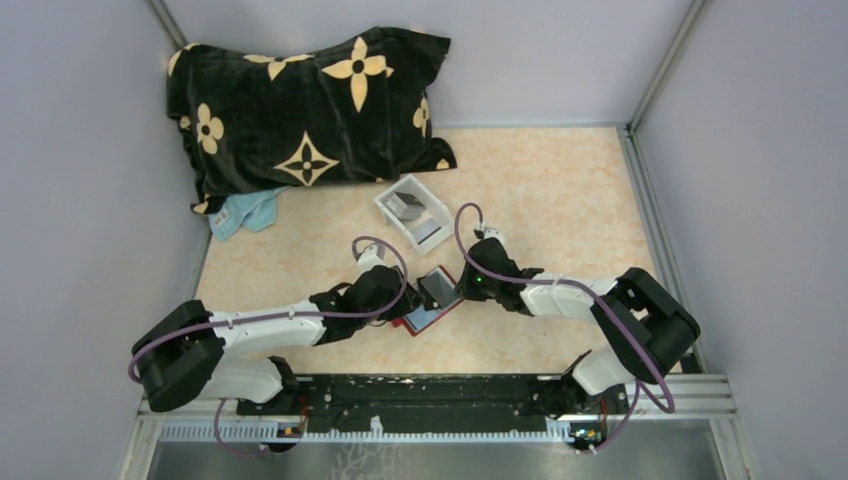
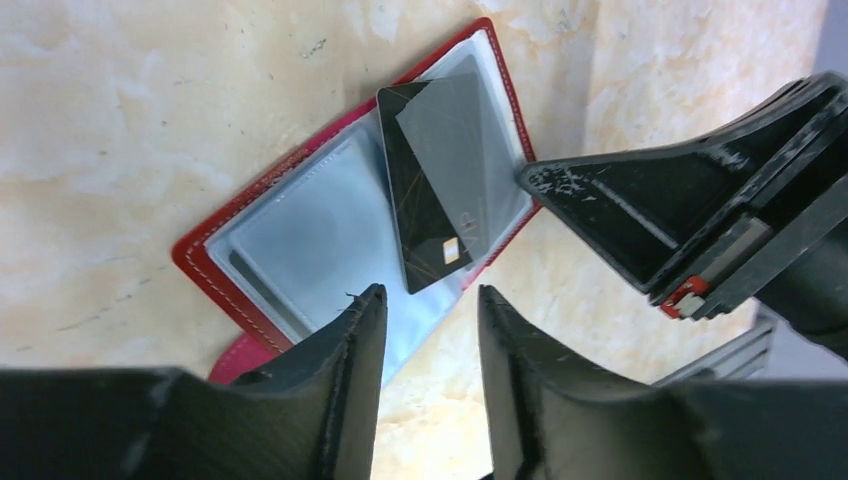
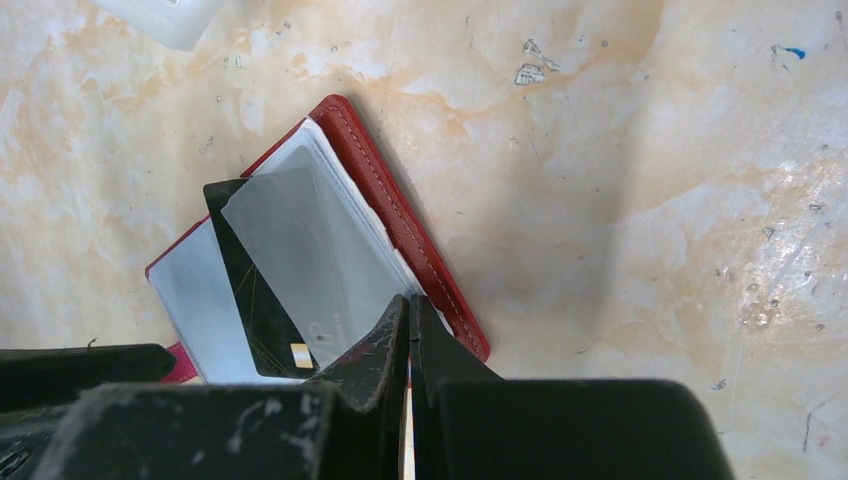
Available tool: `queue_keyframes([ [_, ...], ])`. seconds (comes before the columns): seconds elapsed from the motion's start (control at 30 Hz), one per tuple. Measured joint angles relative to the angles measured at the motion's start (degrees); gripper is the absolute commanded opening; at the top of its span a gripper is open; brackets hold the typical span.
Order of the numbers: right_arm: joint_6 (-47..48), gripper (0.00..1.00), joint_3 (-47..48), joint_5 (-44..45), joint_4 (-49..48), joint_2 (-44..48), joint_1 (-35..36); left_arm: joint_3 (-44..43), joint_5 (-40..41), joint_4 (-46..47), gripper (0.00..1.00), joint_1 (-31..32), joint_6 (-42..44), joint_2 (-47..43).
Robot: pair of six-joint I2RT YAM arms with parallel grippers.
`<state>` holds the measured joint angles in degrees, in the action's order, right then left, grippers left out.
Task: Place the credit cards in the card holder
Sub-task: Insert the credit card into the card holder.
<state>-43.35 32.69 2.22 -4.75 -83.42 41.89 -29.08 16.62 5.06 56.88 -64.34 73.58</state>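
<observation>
dark credit card [image 2: 420, 230] sits skewed on the open card holder [image 2: 300, 235], dead 12 o'clock off the released left gripper [image 2: 425, 340], long axis 12-to-6, clenched right gripper [image 2: 530, 178] parked on the holder's 3 o'clock edge

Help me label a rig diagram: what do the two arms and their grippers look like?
Both the left arm and right arm have white links, black joint housings and looping purple cables. The left gripper and right gripper have black tapered fingers; the right one's are scuffed, and it carries a small red part.
</observation>
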Motion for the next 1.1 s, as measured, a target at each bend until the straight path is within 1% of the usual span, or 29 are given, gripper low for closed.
queue_keyframes([
  [0.07, 0.0, 0.00, 0.0, 0.0, 0.0, 0.0, 0.0, 0.0, 0.2, -0.5, 0.22, 0.0, 0.8, 0.0],
  [0.13, 0.0, 0.00, 0.0, 0.0, 0.0, 0.0, 0.0, -0.2, 0.3, -1.3, 0.12, 0.0, 1.8, 0.6],
  [0.23, 0.0, 0.00, 0.0, 0.0, -0.3, -0.2, 0.0, -2.0, 0.3, -3.2, 0.06, 0.1, 3.3, 3.4],
  [0.3, 0.0, 0.00, 0.0, 0.0, -0.4, -0.2, 0.0, -3.4, 0.3, -4.3, 0.03, 0.3, 4.2, 5.8],
  [0.43, 0.0, 0.00, 0.0, 0.0, -0.4, -0.3, 0.0, -4.9, 0.3, -5.4, 0.02, 0.8, 5.1, 8.6],
  [0.93, 0.0, 0.00, 0.0, 0.0, -0.4, -0.3, 0.0, -8.7, 0.4, -4.5, 0.01, 1.6, 6.0, 13.3],
  [1.1, 0.0, 0.00, 0.0, 0.0, -0.3, -0.3, 0.0, -8.8, 0.5, -3.8, 0.01, 2.0, 6.0, 13.8],
])
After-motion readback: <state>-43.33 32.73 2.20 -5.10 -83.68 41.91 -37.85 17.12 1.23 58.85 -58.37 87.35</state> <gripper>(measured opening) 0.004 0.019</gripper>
